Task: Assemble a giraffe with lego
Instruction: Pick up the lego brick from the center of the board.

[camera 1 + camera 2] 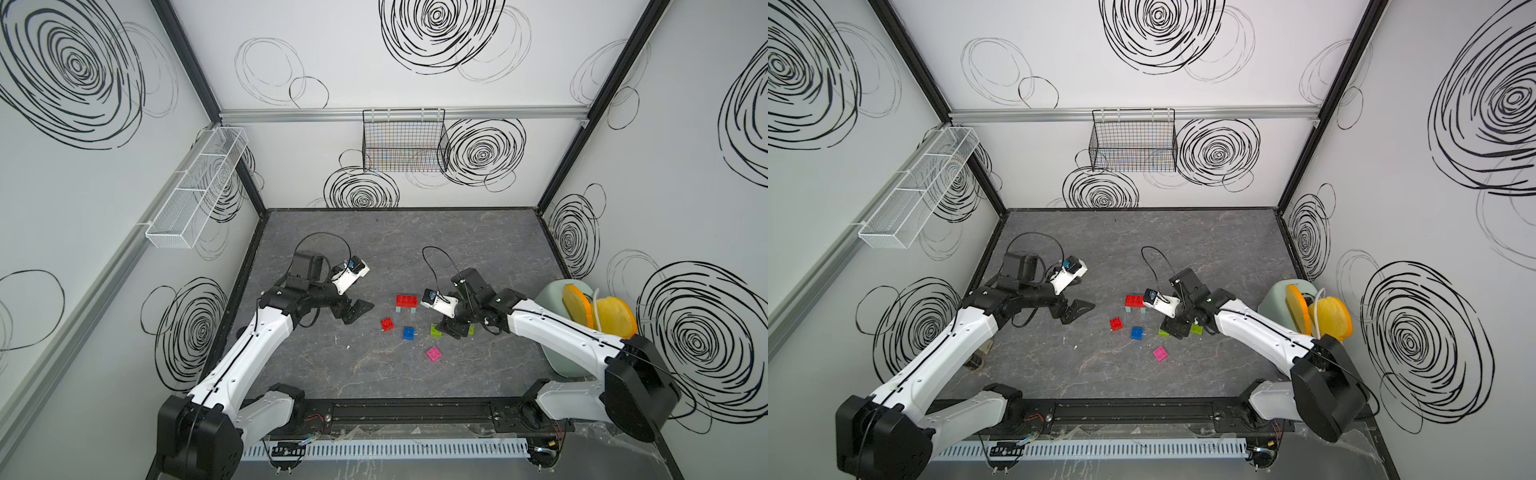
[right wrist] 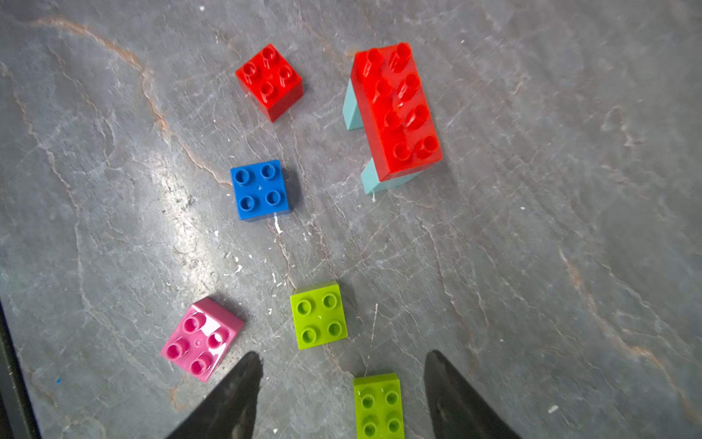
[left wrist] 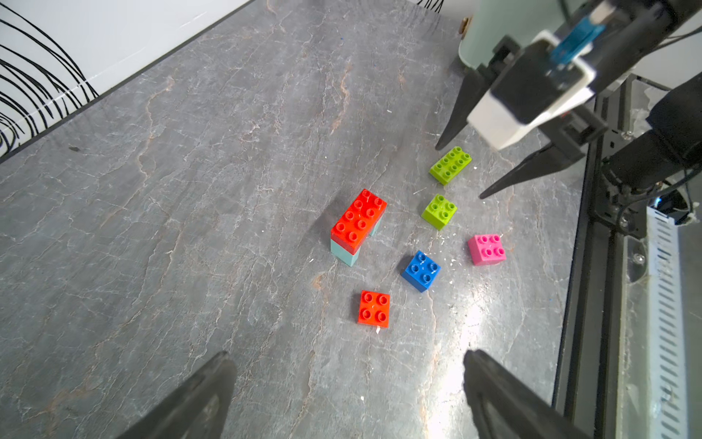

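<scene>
Right end effector straddles the long lime brick near the red-topped base, jaws apart, not yet touching. Left end effector gapes empty. The brick looks light, rigid and slick, so pinch its flat long sides.

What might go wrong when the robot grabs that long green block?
The long lime brick sits off-centre between the open fingers of the right gripper, so one finger may hit first and twist it away. The small lime brick and the pink brick lie close by and might get bumped. Later, pressing bricks onto the red body could topple it on its light-blue legs.
</scene>
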